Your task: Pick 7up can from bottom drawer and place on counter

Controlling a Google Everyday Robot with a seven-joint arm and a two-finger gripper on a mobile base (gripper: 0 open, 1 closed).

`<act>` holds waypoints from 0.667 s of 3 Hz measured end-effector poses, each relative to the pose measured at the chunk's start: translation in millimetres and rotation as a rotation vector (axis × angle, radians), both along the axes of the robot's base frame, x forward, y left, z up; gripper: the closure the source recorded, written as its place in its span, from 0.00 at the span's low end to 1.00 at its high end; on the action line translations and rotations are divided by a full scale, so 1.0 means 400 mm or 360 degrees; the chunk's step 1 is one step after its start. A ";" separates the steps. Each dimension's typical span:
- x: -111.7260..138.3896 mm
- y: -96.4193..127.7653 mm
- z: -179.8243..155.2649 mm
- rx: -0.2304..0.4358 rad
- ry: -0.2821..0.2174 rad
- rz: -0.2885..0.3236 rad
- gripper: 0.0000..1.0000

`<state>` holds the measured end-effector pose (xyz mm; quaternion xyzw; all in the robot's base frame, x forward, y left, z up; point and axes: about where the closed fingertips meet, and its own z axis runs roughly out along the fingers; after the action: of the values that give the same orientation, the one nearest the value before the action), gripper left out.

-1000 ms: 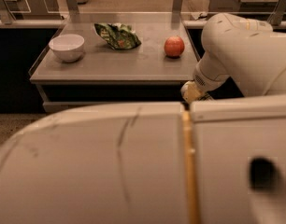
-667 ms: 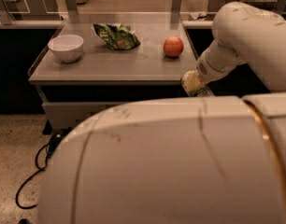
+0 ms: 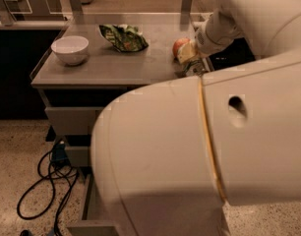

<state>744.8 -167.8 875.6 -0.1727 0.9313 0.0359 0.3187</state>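
Claw (image 3: 192, 65): over the surface's (image 3: 116, 68) right edge, just beside the apple (image 3: 180, 45); it grips a can.
7up can: in the claw, partly hidden.
Bottom drawer (image 3: 91, 215): pulled out for access; the arm (image 3: 190, 156) hides its floor.
Bowl (image 3: 70, 49), snack bag (image 3: 123, 37): further left.

Obstructed and cropped items, as seen from above.
Arm (image 3: 190, 156): fills the lower right, cut off by two edges, and hides most of the bottom drawer (image 3: 86, 215), so only its left rim shows. Gripper (image 3: 194, 65): at the right edge of the counter (image 3: 116, 65), covering part of the apple (image 3: 178, 45). Cable (image 3: 47, 181): runs off the bottom edge.
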 end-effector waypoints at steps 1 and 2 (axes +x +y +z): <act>0.017 -0.087 0.082 0.0038 -0.0106 -0.0072 1.00; 0.018 -0.090 0.071 0.0045 -0.0085 -0.0077 1.00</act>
<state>752.0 -203.7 904.1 -0.1464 0.9258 0.0366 0.3465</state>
